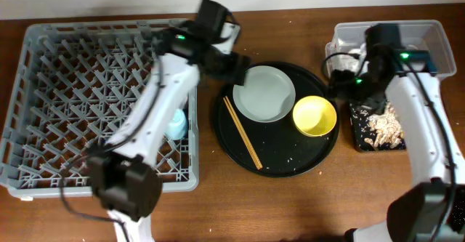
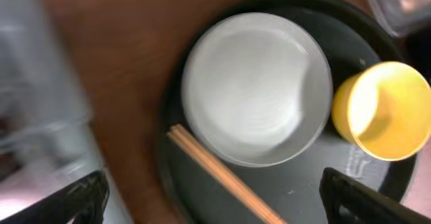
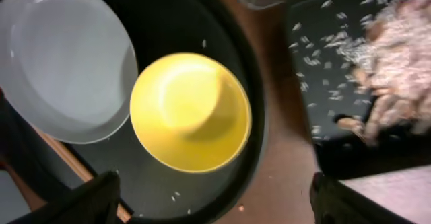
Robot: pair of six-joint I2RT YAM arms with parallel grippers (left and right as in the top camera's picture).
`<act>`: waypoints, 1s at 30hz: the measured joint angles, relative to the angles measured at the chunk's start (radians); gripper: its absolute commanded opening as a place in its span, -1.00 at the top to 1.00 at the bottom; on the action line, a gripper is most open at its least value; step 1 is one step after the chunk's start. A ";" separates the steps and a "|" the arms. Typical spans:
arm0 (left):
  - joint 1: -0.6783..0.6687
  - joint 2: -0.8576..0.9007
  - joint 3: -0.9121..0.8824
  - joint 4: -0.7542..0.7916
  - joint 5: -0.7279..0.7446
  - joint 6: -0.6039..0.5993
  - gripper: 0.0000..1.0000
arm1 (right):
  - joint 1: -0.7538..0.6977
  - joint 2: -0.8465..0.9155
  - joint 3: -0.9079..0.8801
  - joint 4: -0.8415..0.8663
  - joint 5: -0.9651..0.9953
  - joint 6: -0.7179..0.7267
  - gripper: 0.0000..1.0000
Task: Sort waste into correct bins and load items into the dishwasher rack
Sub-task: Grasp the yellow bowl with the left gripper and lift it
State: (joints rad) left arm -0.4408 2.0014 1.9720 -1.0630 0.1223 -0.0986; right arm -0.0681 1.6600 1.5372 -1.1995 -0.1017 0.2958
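The pale grey-green plate (image 1: pixel 265 93), the yellow bowl (image 1: pixel 314 116) and the wooden chopsticks (image 1: pixel 242 133) lie on the round black tray (image 1: pixel 290 166). My left gripper (image 1: pixel 234 67) hovers open and empty over the plate's far left edge. Its wrist view shows the plate (image 2: pixel 256 89), the bowl (image 2: pixel 384 109), the chopsticks (image 2: pixel 222 177) and the open jaws (image 2: pixel 215 204). My right gripper (image 1: pixel 340 82) is open and empty above the tray's right rim. Its wrist view shows the bowl (image 3: pixel 190 113), the open jaws (image 3: pixel 215 204) and the food scraps (image 3: pixel 397 56). The pink cup is not in view.
The grey dishwasher rack (image 1: pixel 43 46) fills the left side, with the light-blue cup (image 1: pixel 176 123) at its right edge. The clear tub (image 1: pixel 421 33) stands at the back right with white tissue (image 1: pixel 341 59) inside. The shallow black tray (image 1: pixel 357 136) with scraps (image 1: pixel 381 126) lies in front of it.
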 measured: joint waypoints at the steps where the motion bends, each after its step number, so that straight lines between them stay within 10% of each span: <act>1: -0.061 0.063 0.000 0.045 0.011 0.000 -0.98 | -0.023 -0.043 0.043 -0.022 0.001 0.001 -0.96; 9: -0.306 0.291 -0.001 0.177 0.029 0.000 -0.88 | -0.119 -0.234 0.116 -0.087 0.008 0.005 -0.96; 14: -0.338 0.335 -0.001 0.200 0.029 -0.002 0.03 | -0.119 -0.230 0.116 -0.092 0.008 0.003 -0.95; 19: -0.338 0.338 -0.001 0.211 0.032 -0.008 0.28 | -0.119 -0.230 0.116 -0.092 0.008 -0.003 -0.95; 30: -0.401 0.338 -0.001 0.253 0.054 -0.008 0.28 | -0.119 -0.230 0.116 -0.092 0.009 -0.041 -0.96</act>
State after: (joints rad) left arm -0.8413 2.3398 1.9713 -0.8097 0.1761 -0.1062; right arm -0.1875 1.4300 1.6527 -1.2915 -0.0929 0.2546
